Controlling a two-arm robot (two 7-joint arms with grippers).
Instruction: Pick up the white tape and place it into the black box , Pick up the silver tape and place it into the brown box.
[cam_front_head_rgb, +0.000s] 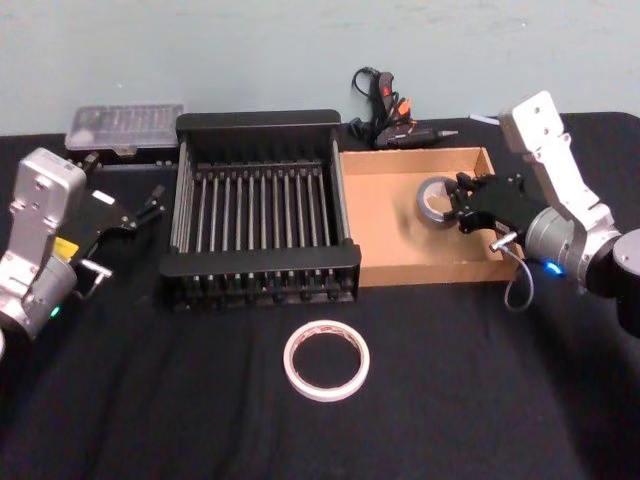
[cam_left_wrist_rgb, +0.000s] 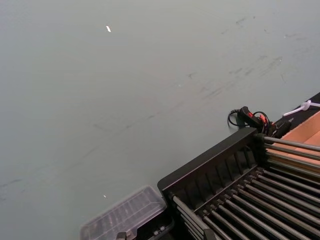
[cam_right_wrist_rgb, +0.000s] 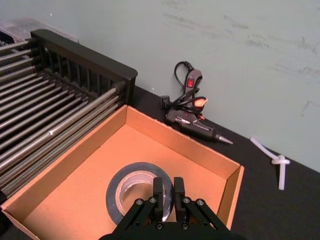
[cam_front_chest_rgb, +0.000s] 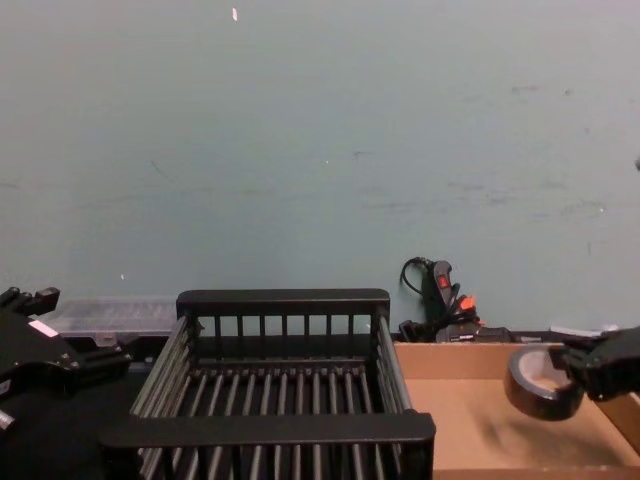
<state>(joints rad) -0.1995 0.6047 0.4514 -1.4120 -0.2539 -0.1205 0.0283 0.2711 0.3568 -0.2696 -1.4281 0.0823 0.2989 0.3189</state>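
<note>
Head view, right gripper (cam_front_head_rgb: 462, 204) jaws pinching silver tape (cam_front_head_rgb: 436, 201) over brown box (cam_front_head_rgb: 420, 262); left jaws unclear

White tape (cam_front_head_rgb: 326, 360); dark grey silver tape (cam_front_head_rgb: 436, 200); black slatted box (cam_front_head_rgb: 260, 205); tan brown box (cam_front_head_rgb: 400, 245)

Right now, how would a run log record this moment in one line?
right gripper: holds silver tape over brown box | white tape: on table | left gripper: idle
</note>
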